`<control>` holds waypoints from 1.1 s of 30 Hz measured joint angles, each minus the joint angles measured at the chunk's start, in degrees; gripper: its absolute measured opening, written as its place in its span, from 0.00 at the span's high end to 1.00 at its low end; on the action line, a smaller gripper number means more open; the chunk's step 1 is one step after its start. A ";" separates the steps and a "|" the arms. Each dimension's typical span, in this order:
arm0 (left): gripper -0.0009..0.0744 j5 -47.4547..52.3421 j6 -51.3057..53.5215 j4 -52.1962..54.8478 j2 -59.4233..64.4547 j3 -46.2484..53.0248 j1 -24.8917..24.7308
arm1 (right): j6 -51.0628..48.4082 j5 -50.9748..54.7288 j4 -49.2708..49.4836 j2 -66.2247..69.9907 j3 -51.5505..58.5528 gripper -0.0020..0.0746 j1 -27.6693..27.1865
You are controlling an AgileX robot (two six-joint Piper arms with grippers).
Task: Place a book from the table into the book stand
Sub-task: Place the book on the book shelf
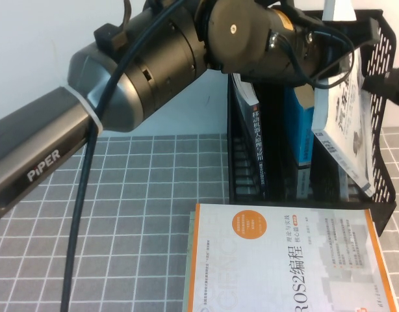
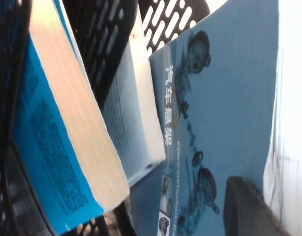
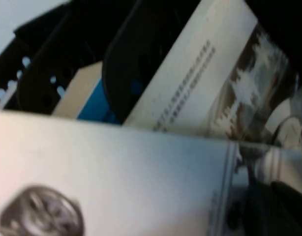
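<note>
Nearest the camera, an orange-edged white book (image 1: pixel 284 260) lay flat on the grid-clothed bench (image 1: pixel 134 214), just in front of the book stand (image 1: pixel 381 162). Behind it, inside the stand, a dark-spined book (image 1: pixel 255 130) and a blue-covered book (image 1: pixel 298 136) stood upright. In the stand's rightmost compartment the book (image 1: pixel 346 123), white with car-part drawings, leaned tilted, not yet seated upright. The left end effector (image 1: pixel 329 45) hung above the stand at the book's upper edge; one finger pad (image 2: pixel 249 206) lay against the cover, so it appeared to be gripping the book. The right end effector (image 1: pixel 398 81) sat at the stand's right wall; it was closed. The paperback looked light but floppy and slick-covered; holding near the spine edge would likely keep it from bowing.
</note>
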 joint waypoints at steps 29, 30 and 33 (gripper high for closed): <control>0.84 -5.37 -7.35 9.05 5.13 -0.56 1.08 | 0.84 4.58 -10.80 -20.86 0.04 0.98 -3.54; 0.84 -5.37 -7.71 9.63 5.13 -0.56 1.08 | 0.80 4.58 -11.10 -22.39 0.04 0.98 -4.14; 0.84 -5.37 -9.13 11.56 5.13 -0.56 1.08 | 0.70 5.70 -11.84 -26.18 0.04 0.98 -5.57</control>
